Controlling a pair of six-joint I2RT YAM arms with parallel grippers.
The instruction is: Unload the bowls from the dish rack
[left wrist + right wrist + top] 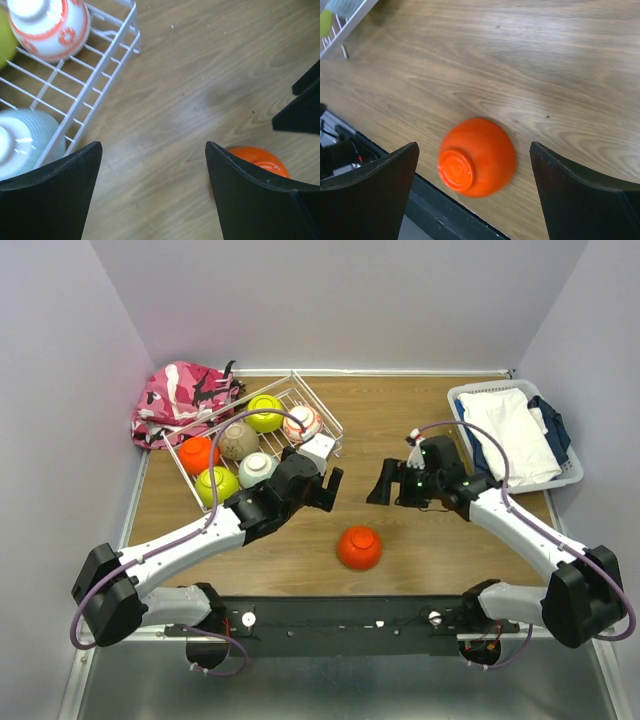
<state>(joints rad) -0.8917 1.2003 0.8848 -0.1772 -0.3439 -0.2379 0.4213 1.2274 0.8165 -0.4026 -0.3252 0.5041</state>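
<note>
The white wire dish rack [322, 412] stands at the back left. It holds an orange bowl [197, 454], two lime-green bowls [265, 412] [215, 484], a tan bowl [238, 440], a pale teal bowl [256, 469] and a white bowl with red pattern [303, 423], all upside down. A second orange bowl [359, 547] lies upside down on the table near the front. My left gripper [333, 488] is open and empty beside the rack's near corner. My right gripper [381, 483] is open and empty above the table; the orange bowl [477, 156] shows between its fingers.
A pink camouflage bag [180, 398] lies behind the rack at the back left. A white plastic basket [573, 472] of clothes stands at the back right. The black base rail [340, 615] runs along the near edge.
</note>
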